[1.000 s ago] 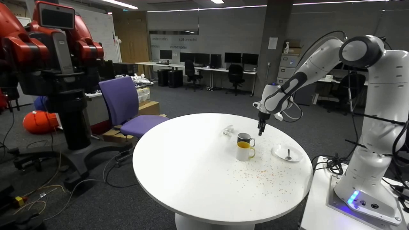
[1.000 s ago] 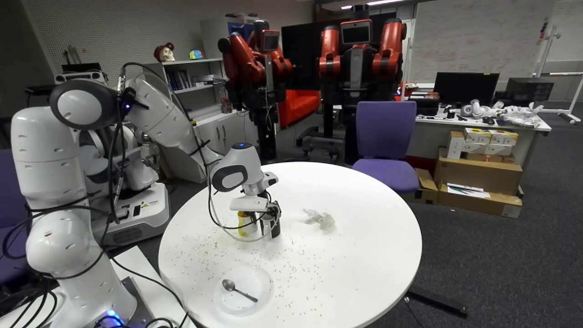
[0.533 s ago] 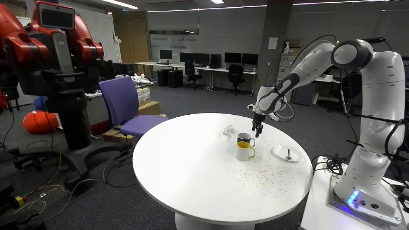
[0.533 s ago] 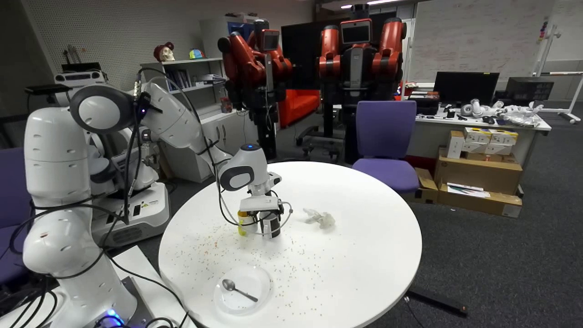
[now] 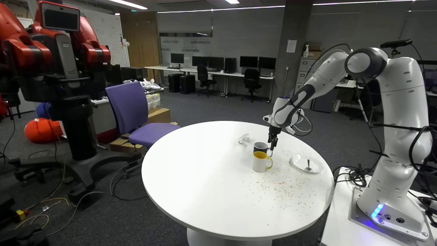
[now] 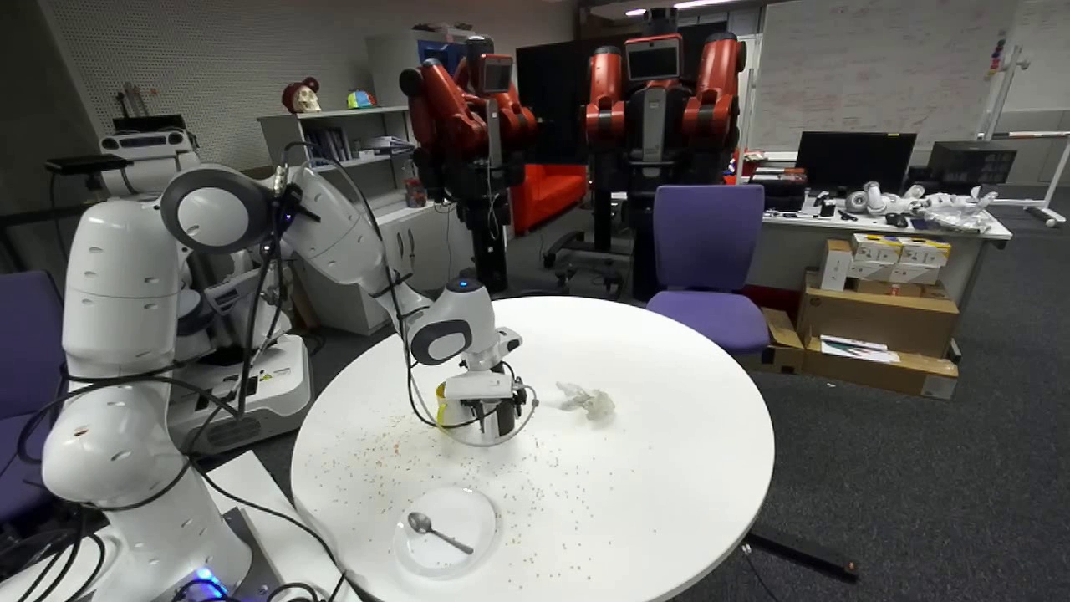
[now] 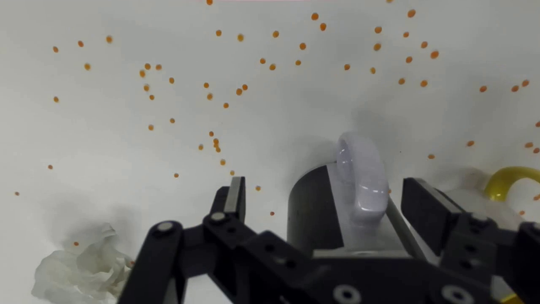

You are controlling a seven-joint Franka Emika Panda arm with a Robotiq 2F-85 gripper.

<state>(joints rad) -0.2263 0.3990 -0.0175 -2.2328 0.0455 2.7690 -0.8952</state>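
Black fingers (image 7: 235, 198) are being held wide apart on the gripper (image 7: 322, 188), and nothing is being gripped by them. Between them, in the wrist view, the white handle (image 7: 369, 179) of a black-and-white mug (image 7: 314, 207) is being framed, with a gap being left on either side; whether the mug is being lightly touched cannot be told. This mug is being borne upright by a round white table (image 5: 198, 177), just beside a yellow-lined mug (image 5: 258, 164), whose yellow handle (image 7: 500, 185) is also being caught in the wrist view. In an exterior view, both mugs are being partly hidden by the lower end of the white arm (image 6: 334, 234). On the side away from the yellow-lined mug, a crumpled whitish wad (image 6: 598, 405) is being seen near the black-and-white mug. Well apart from both mugs, a white plate (image 6: 468, 512) is being supported near the table's edge, and a metal spoon (image 6: 443, 538) is being carried on it. Small orange bits (image 7: 216, 142) are being seen strewn around the plate and mugs, and a purple chair (image 6: 708, 251) is being shown beside the table.
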